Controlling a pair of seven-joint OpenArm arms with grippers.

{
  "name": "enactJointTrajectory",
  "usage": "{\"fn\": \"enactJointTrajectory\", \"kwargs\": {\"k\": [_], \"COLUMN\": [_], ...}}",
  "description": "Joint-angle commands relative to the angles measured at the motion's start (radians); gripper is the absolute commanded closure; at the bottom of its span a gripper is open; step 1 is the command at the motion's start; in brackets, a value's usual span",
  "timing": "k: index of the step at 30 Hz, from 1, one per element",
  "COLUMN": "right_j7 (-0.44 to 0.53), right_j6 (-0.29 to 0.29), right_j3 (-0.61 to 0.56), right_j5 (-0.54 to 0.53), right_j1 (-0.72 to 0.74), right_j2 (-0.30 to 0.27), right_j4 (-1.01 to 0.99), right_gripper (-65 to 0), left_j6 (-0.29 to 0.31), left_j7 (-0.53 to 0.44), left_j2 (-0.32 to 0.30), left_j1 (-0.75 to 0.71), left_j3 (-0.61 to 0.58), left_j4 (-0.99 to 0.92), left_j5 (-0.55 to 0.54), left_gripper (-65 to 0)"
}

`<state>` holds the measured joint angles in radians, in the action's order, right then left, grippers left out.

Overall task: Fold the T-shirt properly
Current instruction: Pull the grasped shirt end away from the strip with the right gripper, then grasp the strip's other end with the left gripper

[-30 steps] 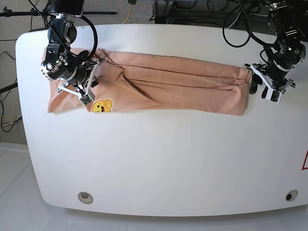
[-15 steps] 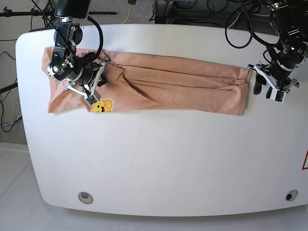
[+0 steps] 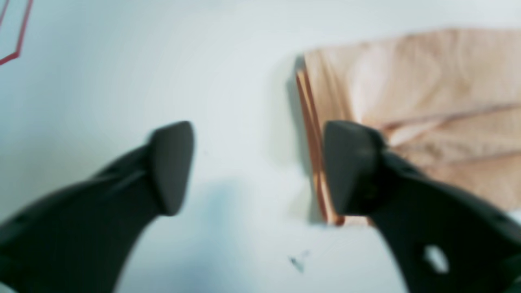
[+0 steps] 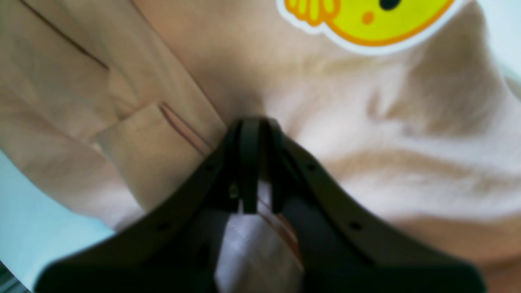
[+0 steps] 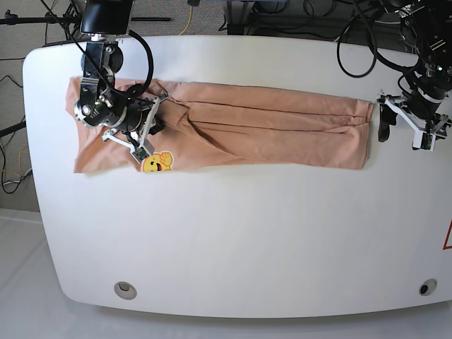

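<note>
The peach T-shirt (image 5: 268, 131) lies folded into a long band across the back of the white table (image 5: 247, 233). Its yellow smiley print (image 5: 157, 162) shows near the left end. My right gripper (image 5: 152, 121) holds that left end, beside the print. In the right wrist view its jaws (image 4: 254, 162) stand almost together with a fold of T-shirt (image 4: 386, 142) cloth between them, just under the smiley print (image 4: 366, 20). My left gripper (image 5: 404, 131) hangs open just right of the shirt's right edge. In the left wrist view that gripper (image 3: 260, 167) is wide open and holds nothing. The T-shirt edge (image 3: 427, 89) lies by one finger.
A red outline mark (image 5: 448, 236) sits at the table's right edge, also in the left wrist view's corner (image 3: 12, 36). Two round holes (image 5: 125, 289) (image 5: 424, 287) are near the front edge. Cables and stands crowd the floor behind the table.
The left gripper opened wide and drew off to the right. The right gripper shifted slightly right, and the shirt's left end and smiley print moved with it.
</note>
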<state>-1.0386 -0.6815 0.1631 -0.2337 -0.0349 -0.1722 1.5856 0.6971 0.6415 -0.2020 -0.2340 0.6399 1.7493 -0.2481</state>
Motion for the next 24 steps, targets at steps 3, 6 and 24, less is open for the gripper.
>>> {"fn": "enactJointTrajectory", "kwargs": {"k": [3,6,24], "right_j7": [-0.03,-0.03,-0.03], "right_j6": [-0.005,-0.005,-0.005], "right_j3": [-0.013,-0.013,-0.013], "right_j5": [0.021,0.018,0.018], "right_j1": [0.0,0.0,-0.001], "right_j2": [0.0,0.001,-0.003], "right_j4": [-0.024,-0.023,-0.021], "right_gripper": [-6.0,-5.2,-5.0], "left_j6": [0.001,0.001,0.001], "left_j7": [-0.019,-0.019,-0.018], "left_j2": [0.012,0.023,0.063], "left_j1": [0.026,0.032,0.143], "left_j3": [0.024,0.028,0.119], "left_j4": [0.016,0.014,-0.289], "left_j5": [-0.012,-0.013,-0.012], "left_gripper": [-50.9,-50.9,-51.1]}}
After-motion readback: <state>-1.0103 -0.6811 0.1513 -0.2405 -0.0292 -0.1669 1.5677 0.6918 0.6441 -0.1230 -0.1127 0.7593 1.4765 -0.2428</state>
